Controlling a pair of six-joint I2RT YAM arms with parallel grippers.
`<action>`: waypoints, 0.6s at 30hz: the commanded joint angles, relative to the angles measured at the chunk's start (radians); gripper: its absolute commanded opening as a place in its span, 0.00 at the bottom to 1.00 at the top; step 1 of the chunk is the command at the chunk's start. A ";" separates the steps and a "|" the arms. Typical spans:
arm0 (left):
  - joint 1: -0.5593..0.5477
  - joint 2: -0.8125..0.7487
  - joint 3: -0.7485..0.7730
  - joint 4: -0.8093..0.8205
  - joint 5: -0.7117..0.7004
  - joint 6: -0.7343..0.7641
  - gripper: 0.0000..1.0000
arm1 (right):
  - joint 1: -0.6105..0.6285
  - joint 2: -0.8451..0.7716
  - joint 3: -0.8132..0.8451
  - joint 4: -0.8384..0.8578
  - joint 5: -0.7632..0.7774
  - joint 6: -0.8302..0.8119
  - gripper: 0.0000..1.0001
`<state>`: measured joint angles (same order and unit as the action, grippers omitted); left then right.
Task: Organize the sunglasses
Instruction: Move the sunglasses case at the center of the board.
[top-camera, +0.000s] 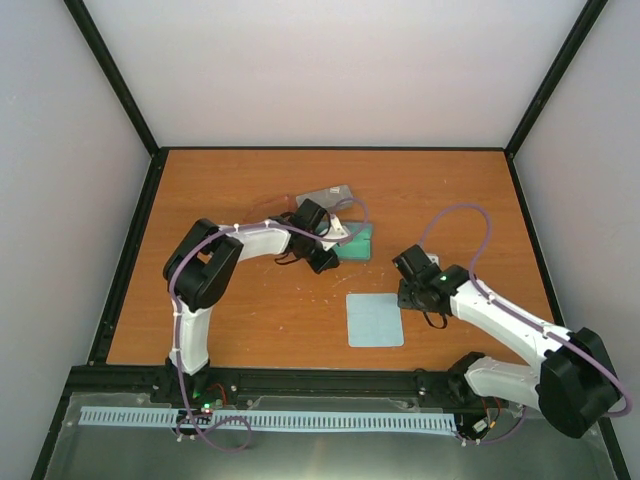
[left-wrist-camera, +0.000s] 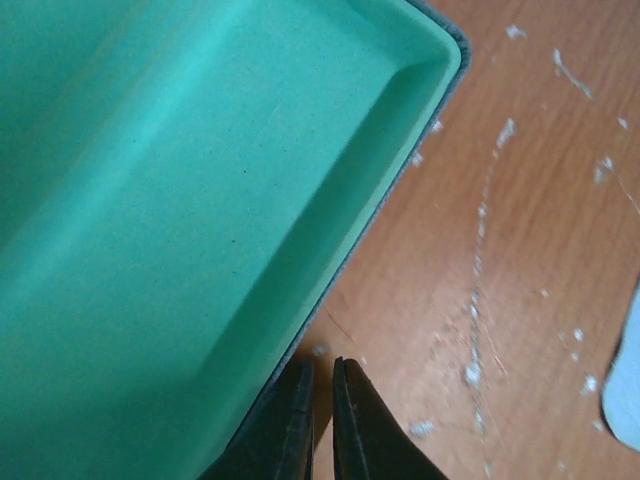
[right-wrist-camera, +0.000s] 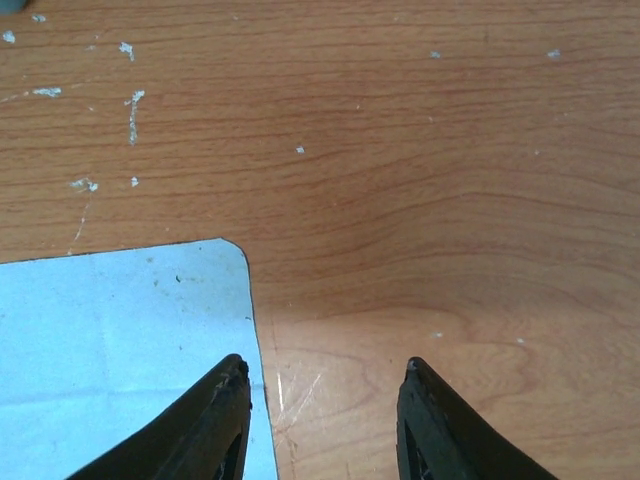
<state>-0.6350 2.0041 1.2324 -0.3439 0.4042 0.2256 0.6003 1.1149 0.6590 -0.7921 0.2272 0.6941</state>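
The sunglasses, likely a light, fragile wire frame best pinched gently at the bridge, cannot be made out in any view; the left fingers (left-wrist-camera: 288, 432), pressed almost together, sit beside an open green-lined case (left-wrist-camera: 200, 200), and the right fingers (right-wrist-camera: 212, 432) are spread over a pale blue cloth (right-wrist-camera: 110, 350) on the table (right-wrist-camera: 420, 150).

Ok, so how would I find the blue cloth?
Look at the orange wooden table, near its front edge. A pale blue square cloth lies flat there, its corner by the right gripper. Unlike the open case behind it, lined green, it is thin and pale blue.
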 joint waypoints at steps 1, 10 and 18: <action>-0.006 0.080 0.057 -0.021 -0.080 0.002 0.10 | -0.023 0.053 0.006 0.070 -0.023 -0.065 0.40; -0.005 0.126 0.158 -0.056 -0.174 0.038 0.10 | -0.074 0.193 0.011 0.153 -0.060 -0.140 0.41; -0.002 0.050 0.094 -0.038 -0.107 0.025 0.38 | -0.090 0.297 0.030 0.194 -0.093 -0.200 0.47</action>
<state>-0.6353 2.0914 1.3743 -0.3355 0.2920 0.2546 0.5190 1.3792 0.6632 -0.6353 0.1535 0.5373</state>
